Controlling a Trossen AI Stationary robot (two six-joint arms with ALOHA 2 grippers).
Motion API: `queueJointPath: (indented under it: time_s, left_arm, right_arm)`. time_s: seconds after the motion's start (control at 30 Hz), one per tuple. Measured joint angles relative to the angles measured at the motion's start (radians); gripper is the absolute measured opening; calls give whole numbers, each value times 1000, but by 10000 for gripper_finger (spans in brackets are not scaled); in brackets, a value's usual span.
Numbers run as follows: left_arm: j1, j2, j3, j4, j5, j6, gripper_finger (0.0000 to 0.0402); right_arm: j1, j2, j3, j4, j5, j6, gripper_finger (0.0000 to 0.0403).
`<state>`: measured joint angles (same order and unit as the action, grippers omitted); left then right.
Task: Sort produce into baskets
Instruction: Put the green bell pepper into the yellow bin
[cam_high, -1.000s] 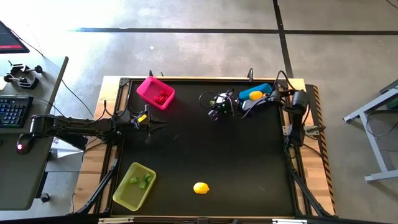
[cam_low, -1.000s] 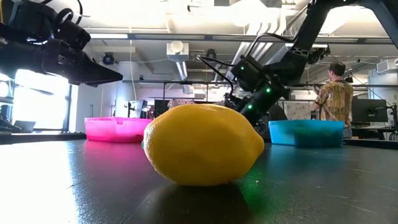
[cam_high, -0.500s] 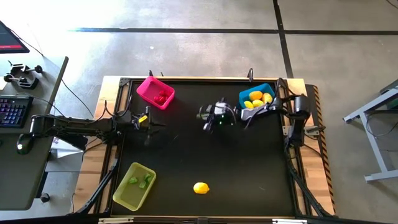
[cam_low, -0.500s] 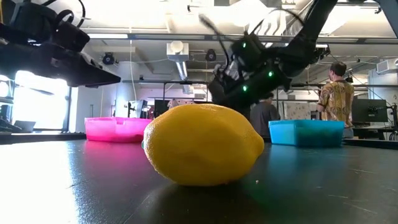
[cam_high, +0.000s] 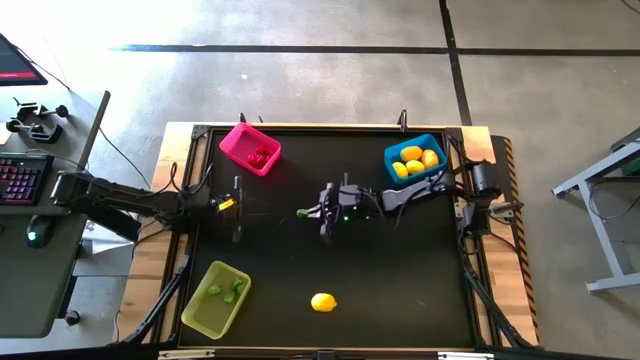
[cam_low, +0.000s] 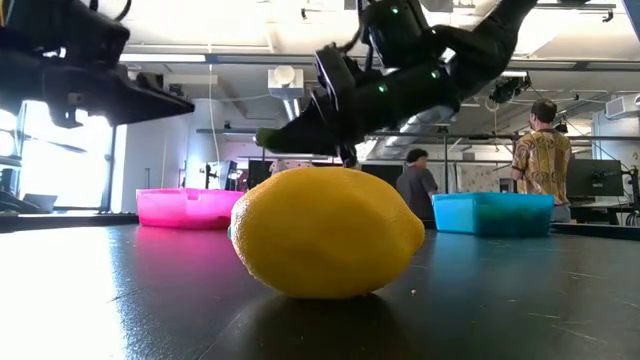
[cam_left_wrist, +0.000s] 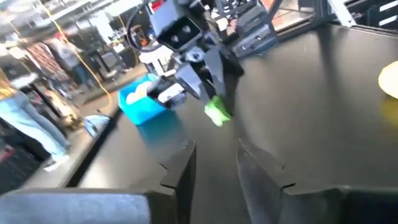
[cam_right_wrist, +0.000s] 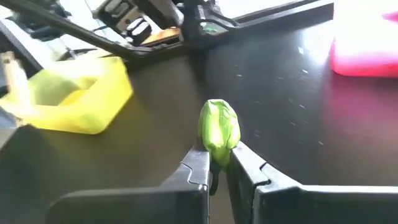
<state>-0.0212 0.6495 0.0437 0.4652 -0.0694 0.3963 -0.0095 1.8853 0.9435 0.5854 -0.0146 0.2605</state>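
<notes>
Fingers of the right end effector (cam_right_wrist: 216, 167) were clamped on a small green piece (cam_right_wrist: 219, 130), held above the counter (cam_high: 400, 270) well up from the lone lemon (cam_high: 322, 302). Farther left of that lemon hovered the left end effector (cam_high: 237, 208), fingers parted around nothing.

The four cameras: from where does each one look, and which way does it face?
High: above, straight down on table, baskets, both arms.
Low: at tabletop height, behind the lemon, facing the room; arms overhead.
Left wrist: past the left gripper to the right gripper and blue basket.
Right wrist: its shut fingers hold the green piece, facing the yellow-green basket.
Shared: the green piece appears in both wrist views.
</notes>
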Motion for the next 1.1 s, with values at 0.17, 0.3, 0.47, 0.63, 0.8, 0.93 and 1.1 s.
queueJointPath:
  time_s: [0.17, 0.3, 0.47, 0.63, 0.8, 0.93, 1.1]
  left_arm:
    - [-46, 59, 64, -20, -41, 78, 136]
    - [-78, 154, 129, -56, -95, 128, 161]
    - [-121, 292, 208, -54, -165, 223, 181]
    - [-150, 420, 291, -41, -228, 294, 184]
    - [-155, 529, 355, -43, -242, 316, 184]
    - [-156, 597, 389, -44, -271, 340, 184]
    - [-156, 645, 411, -42, -281, 342, 176]
  right_arm:
    - [4, 1, 37, -14, -46, -16, 12]
    - [4, 2, 39, -13, -49, -15, 12]
    - [4, 2, 39, -14, -58, -8, 12]
    - [4, 2, 39, -14, -61, -8, 12]
    - [4, 2, 39, -13, -61, -5, 12]
    - [4, 2, 39, -13, -61, -4, 12]
    - [4, 2, 39, -13, -61, -4, 12]
